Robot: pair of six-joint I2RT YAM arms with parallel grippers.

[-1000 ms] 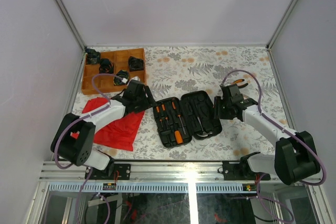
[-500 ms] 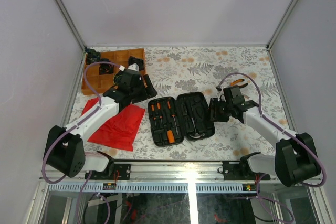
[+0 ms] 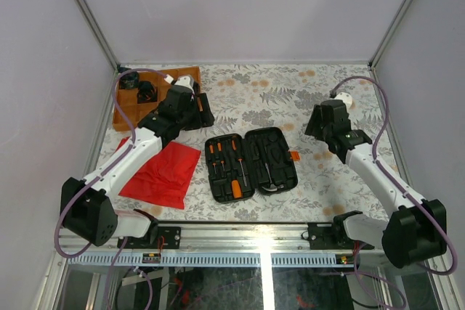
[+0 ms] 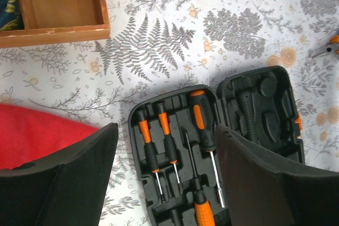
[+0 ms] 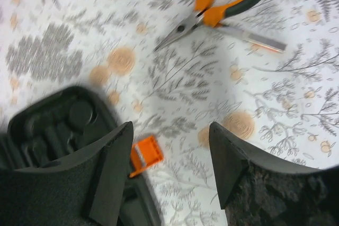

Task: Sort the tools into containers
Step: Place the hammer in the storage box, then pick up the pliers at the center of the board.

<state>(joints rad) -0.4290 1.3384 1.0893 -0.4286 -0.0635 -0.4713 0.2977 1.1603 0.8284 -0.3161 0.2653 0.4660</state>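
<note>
The black tool case (image 3: pixel 275 152) lies open and flat at the table's middle. Several orange-and-black screwdrivers (image 3: pixel 231 161) sit in the slots of its left half; they also show in the left wrist view (image 4: pixel 201 123). Its orange latch (image 3: pixel 294 155) sticks out on the right. Orange-handled pliers (image 5: pixel 222 5) lie on the cloth-covered table beyond the case; my right arm hides them from above. My left gripper (image 3: pixel 197 112) is open and empty, by the wooden tray's right edge. My right gripper (image 3: pixel 321 123) is open and empty, beyond the latch (image 5: pixel 146 154) and short of the pliers.
A compartmented wooden tray (image 3: pixel 190 74) holding dark objects stands at the back left, its corner in the left wrist view (image 4: pixel 58 33). A red cloth (image 3: pixel 163 172) lies front left. A slim metal strip (image 5: pixel 254 39) lies beside the pliers. The pliers' tip shows at the right edge of the left wrist view (image 4: pixel 328 50).
The case slid a little left, then stayed. My left gripper drew back toward the wooden tray. My right gripper left the case's right edge and moved back and right, toward the pliers.
</note>
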